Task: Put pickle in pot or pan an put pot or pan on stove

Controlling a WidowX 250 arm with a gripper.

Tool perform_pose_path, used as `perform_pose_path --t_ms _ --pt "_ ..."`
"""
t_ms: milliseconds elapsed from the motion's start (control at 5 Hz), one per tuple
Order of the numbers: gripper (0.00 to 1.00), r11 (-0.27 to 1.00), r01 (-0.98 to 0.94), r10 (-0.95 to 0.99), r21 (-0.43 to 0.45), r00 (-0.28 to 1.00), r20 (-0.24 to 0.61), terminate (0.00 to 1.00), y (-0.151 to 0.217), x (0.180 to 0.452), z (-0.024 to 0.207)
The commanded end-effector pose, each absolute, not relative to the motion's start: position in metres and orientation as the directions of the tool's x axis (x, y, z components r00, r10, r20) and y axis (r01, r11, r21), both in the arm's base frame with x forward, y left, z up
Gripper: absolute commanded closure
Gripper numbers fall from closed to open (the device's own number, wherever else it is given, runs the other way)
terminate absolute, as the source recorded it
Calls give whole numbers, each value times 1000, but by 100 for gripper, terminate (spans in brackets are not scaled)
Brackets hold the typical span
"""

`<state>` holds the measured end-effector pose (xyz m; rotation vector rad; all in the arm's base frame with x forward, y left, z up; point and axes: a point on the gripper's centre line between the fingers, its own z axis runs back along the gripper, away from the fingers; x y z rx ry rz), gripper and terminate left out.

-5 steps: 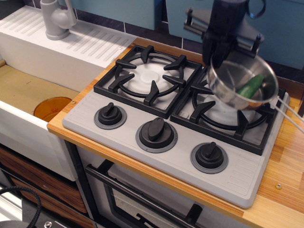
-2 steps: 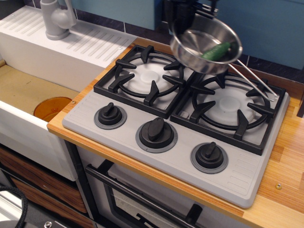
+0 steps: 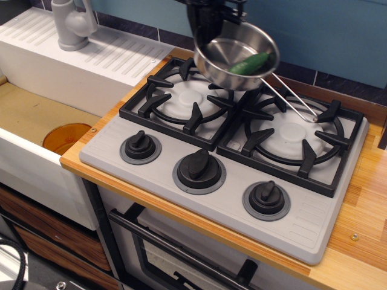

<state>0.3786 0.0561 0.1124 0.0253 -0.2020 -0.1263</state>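
Hand (image 3: 208, 27) grips tilted pan (image 3: 233, 57), pickle (image 3: 249, 63) inside, above stove (image 3: 242, 151).

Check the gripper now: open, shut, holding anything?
Gripper: shut on the far rim of the pan, held tilted above the stove; the pickle lies inside.
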Motion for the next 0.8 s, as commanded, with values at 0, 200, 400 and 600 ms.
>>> perform_pose_path --t_ms 0,200,400,600 --pt "100 987 156 -163 50 945 283 0 97 407 107" --pt "100 985 166 -171 45 939 298 0 111 409 94" --pt "100 984 167 -177 56 936 305 0 125 405 85" --pt "100 986 155 -168 65 937 305 0 130 400 82"
